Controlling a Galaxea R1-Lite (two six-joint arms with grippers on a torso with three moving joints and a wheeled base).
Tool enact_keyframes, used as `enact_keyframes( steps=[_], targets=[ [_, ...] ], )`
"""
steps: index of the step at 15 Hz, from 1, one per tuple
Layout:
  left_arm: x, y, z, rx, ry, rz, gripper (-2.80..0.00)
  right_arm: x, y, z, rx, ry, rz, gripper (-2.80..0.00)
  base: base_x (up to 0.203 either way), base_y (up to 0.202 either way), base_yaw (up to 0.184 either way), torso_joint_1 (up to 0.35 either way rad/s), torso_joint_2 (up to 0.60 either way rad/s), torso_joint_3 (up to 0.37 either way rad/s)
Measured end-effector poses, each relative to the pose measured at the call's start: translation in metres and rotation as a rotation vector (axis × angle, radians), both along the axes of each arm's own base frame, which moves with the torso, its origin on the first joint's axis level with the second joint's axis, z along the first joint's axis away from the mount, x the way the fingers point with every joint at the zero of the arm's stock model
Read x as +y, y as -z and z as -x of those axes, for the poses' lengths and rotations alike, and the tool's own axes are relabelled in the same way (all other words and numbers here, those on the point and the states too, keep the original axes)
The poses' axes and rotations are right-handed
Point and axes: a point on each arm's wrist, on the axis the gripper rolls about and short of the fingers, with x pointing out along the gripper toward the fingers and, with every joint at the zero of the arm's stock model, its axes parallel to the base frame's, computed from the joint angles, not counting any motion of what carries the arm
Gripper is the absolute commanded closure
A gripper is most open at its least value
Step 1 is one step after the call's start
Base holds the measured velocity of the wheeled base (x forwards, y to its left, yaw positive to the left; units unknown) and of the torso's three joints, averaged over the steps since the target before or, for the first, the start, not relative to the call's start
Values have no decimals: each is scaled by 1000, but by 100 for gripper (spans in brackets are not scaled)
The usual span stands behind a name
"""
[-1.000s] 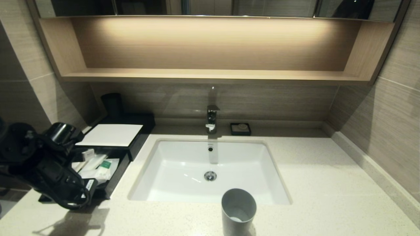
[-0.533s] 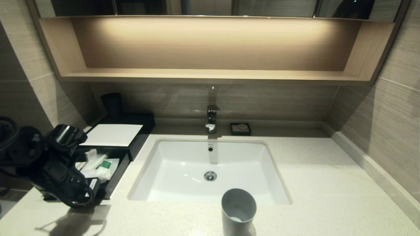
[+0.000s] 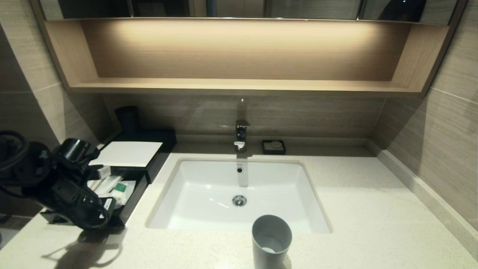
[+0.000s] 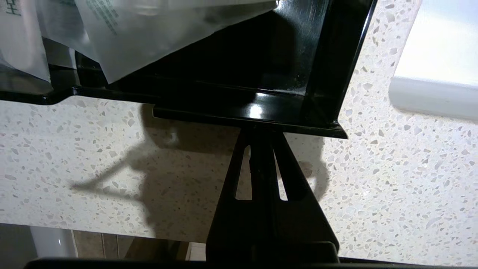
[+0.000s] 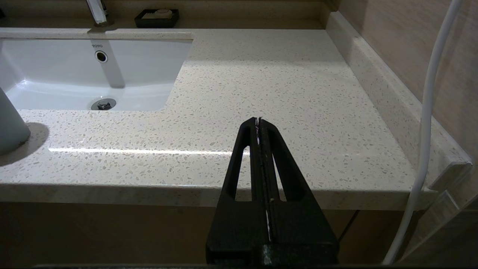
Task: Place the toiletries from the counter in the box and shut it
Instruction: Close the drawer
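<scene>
The black box (image 3: pixel 127 153) with a white top panel stands at the counter's (image 3: pixel 354 209) left. Its drawer (image 3: pixel 131 198) is pulled out toward me. Pale wrapped toiletries (image 3: pixel 108 185) lie inside, among them a sachet with a green square (image 3: pixel 120 187); they also show in the left wrist view (image 4: pixel 149 33). My left gripper (image 4: pixel 261 132) is shut and empty, its tips against the drawer's front wall (image 4: pixel 231 112). In the head view the left gripper (image 3: pixel 106 218) covers the drawer's front. My right gripper (image 5: pixel 258 121) is shut and empty over the counter's front edge.
The white basin (image 3: pixel 239 194) lies in the middle with the faucet (image 3: pixel 241 134) behind it. A grey tumbler (image 3: pixel 271 239) stands at the basin's front edge. A small black soap dish (image 3: pixel 273 147) sits at the back. A dark cup (image 3: pixel 128 118) stands behind the box.
My left arm has shifted slightly at the drawer's front. The drawer stays pulled out about as far as before.
</scene>
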Motion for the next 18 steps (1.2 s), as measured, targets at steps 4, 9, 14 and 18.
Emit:
enact_keyframes(
  steps=[4,9,14,18],
  targets=[
    [1,-5,-5,-25,-4,-1,0,0,0,0,0,0,0,0,0,0,0,0,0,0],
    [5,-6,-9,-35,-15,0,0,0,0,0,0,0,0,0,0,0,0,0,0,0],
    [6,-3,-16,-65,-25,1,0,0,0,0,0,0,0,0,0,0,0,0,0,0],
    [7,-1,-22,-96,-50,10,0,0,0,0,0,0,0,0,0,0,0,0,0,0]
  ],
)
